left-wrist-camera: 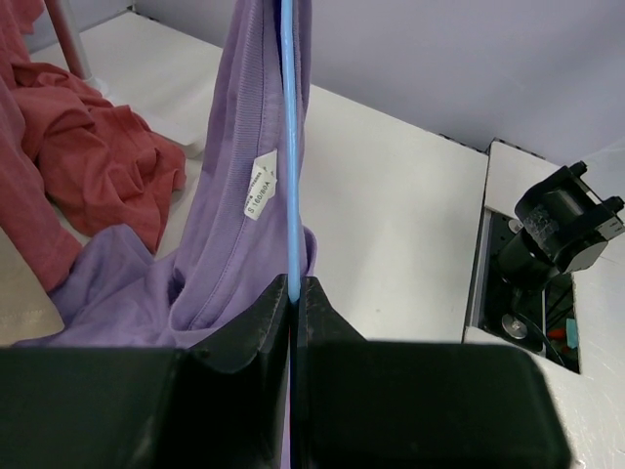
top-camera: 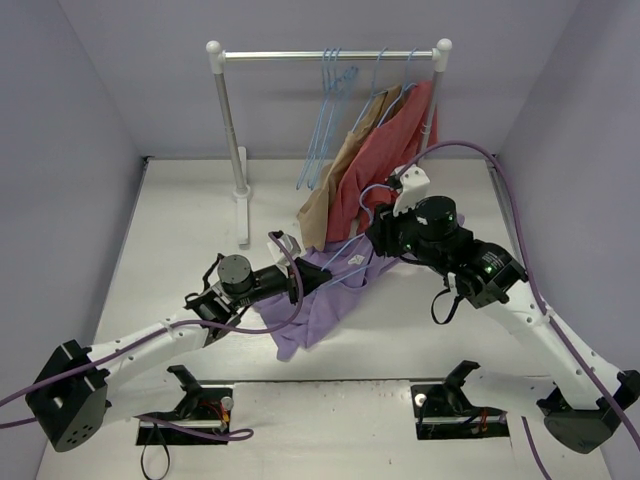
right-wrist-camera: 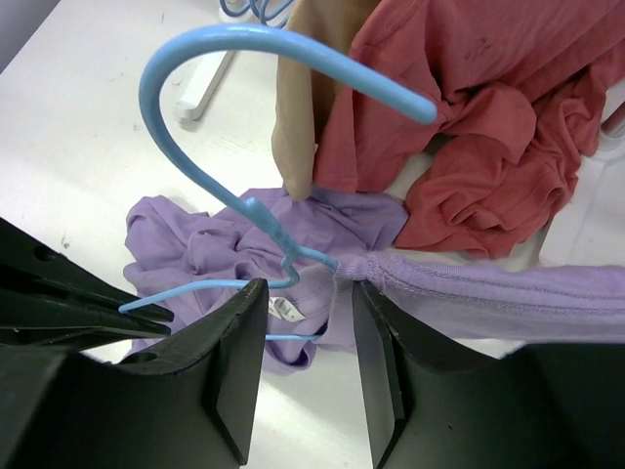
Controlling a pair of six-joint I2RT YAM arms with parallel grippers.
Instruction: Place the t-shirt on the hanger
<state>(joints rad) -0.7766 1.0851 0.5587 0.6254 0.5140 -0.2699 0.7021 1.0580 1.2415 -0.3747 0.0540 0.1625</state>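
The white table (top-camera: 180, 210) lies under both hands. The clothes rack (top-camera: 228, 130) stands at the far side, past the hands. More blue hangers (top-camera: 330, 100) hang on its bar.

The purple t-shirt (top-camera: 325, 300) is between the two hands. Most of it lies in a soft pile on the table, below and beside the left gripper (left-wrist-camera: 293, 288). One part is pulled up and runs along the wire, just past that hand's tips. Another part stretches out in a long band in front of the right gripper (right-wrist-camera: 310, 288) and off to its side.

The red garment (top-camera: 390, 150) hangs down beyond the right hand, and its bottom is bunched on the table. The tan garment (top-camera: 325, 200) hangs next to it.

The blue hanger (left-wrist-camera: 291, 147) is in the left hand. That hand is closed tight, with the thin wire pinched between its two black fingers. The hook curls up in front of the right hand.

The right hand's fingers stand a little apart. Nothing is pinched between them.

A small white label (left-wrist-camera: 261, 186) sits on the shirt, just beside the wire.
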